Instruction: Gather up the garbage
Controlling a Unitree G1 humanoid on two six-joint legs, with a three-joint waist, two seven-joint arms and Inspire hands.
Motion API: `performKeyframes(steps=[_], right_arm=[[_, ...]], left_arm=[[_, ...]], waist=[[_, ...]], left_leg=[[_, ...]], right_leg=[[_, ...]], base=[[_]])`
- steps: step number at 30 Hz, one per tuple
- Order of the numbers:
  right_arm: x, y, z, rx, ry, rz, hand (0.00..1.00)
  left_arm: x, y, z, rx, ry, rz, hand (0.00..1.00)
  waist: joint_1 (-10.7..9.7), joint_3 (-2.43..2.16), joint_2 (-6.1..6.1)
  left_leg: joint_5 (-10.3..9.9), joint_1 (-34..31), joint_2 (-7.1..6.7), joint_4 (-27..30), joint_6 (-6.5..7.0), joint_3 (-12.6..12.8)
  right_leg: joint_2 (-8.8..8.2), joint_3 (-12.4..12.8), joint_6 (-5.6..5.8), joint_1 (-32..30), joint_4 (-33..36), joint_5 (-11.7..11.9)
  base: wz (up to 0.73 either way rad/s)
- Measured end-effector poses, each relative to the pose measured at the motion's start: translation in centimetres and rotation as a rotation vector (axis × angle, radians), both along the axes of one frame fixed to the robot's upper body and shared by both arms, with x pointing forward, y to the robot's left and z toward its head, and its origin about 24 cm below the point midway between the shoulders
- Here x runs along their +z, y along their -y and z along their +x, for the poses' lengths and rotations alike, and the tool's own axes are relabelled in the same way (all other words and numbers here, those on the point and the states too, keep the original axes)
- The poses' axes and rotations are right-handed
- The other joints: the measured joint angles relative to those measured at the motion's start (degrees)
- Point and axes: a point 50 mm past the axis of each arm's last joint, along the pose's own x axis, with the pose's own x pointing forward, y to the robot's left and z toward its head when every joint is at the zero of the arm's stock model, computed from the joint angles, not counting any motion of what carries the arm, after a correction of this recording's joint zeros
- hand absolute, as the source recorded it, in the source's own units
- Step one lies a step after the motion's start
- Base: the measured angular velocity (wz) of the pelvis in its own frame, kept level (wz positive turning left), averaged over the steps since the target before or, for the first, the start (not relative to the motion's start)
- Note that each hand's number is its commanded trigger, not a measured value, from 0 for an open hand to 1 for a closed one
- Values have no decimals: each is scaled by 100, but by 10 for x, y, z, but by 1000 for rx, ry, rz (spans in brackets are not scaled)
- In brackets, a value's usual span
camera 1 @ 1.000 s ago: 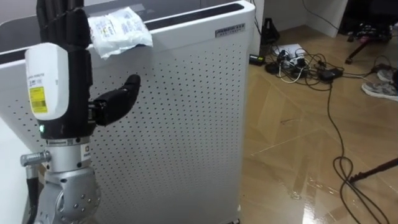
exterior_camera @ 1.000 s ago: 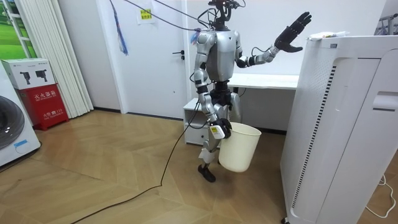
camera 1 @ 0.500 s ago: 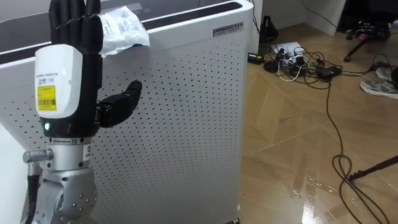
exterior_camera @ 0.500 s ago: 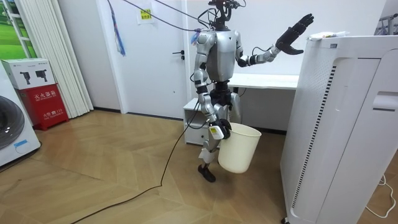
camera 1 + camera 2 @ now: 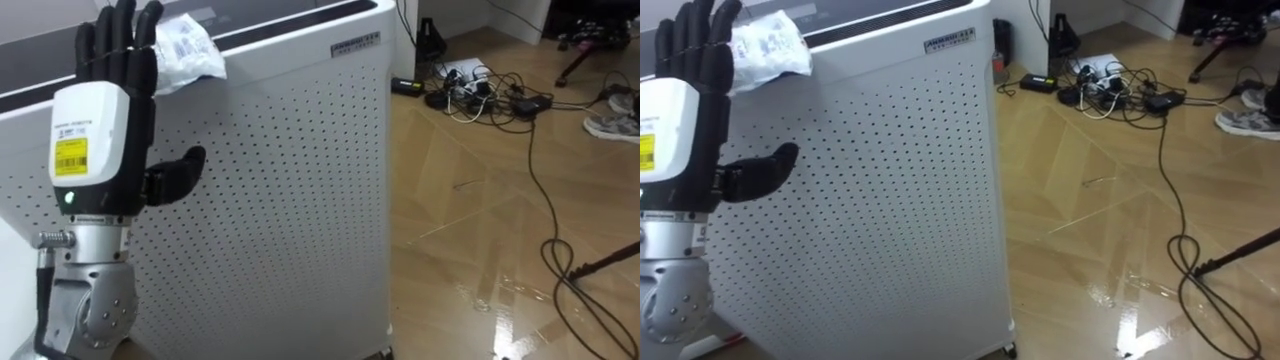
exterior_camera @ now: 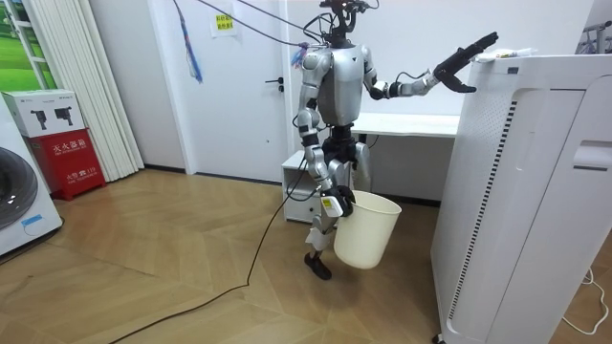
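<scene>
Garbage here is a crumpled white wrapper (image 5: 187, 48) lying on the top edge of the purifier (image 5: 290, 180), its long axis roughly along that edge. The left hand (image 5: 98, 125) is raised in front of the cabinet, flat and spread, thumb out to the side, holding nothing. The wrapper lies just to the right of the fingertips (image 5: 122, 25) and a little beyond them; whether they touch it we cannot tell. We judge the left hand the nearer one: the right hand (image 6: 328, 202) is low at the bin (image 6: 365, 229), its grip unreadable from there.
</scene>
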Motion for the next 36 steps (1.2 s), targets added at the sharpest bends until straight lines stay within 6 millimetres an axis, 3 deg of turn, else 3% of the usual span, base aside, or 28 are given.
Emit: performKeyframes(steps=[11, 13, 14, 15, 28, 36], right_arm=[[1, 6, 0, -13, -3, -10, 100], [2, 6, 0, -13, -3, -11, 100], [2, 6, 0, -13, -3, -11, 100], [2, 6, 0, -11, -4, -12, 100], [1, 7, -3, -7, -31, -19, 100], [1, 10, -3, -6, -39, -37, 100]], left_arm=[[-1, -2, 5, 5, -31, 5, 0], [-1, -2, 5, 3, -31, 6, 71], [-1, -2, 5, 3, -31, 6, 94], [-1, -2, 5, 2, -31, 7, 100], [10, -6, 16, -19, -65, 12, 100], [22, -9, 23, 7, -66, 9, 100]], waist=[[99, 4, -16], [113, 3, -17], [124, 2, -19], [139, 2, -20], [217, -50, -142], [174, -80, -94]], left_leg=[[3, 77, -30, -124, -5, -18], [3, 80, -33, -133, -5, -25], [3, 82, -33, -138, -5, -26], [5, 86, -35, -150, -7, -26], [146, 400, -88, -435, 10, 72], [178, 401, -105, -429, 53, 166]], right_leg=[[-4, 50, 0, -6, -7, 0], [-4, 51, 0, -4, -7, 0], [-4, 51, 1, -4, -7, 0], [-5, 50, 1, -4, -7, 0], [-64, 56, 46, 138, -4, 26], [-110, 54, 59, 102, -4, 34]], base=[[0], [2], [0], [0], [-2], [-6]])
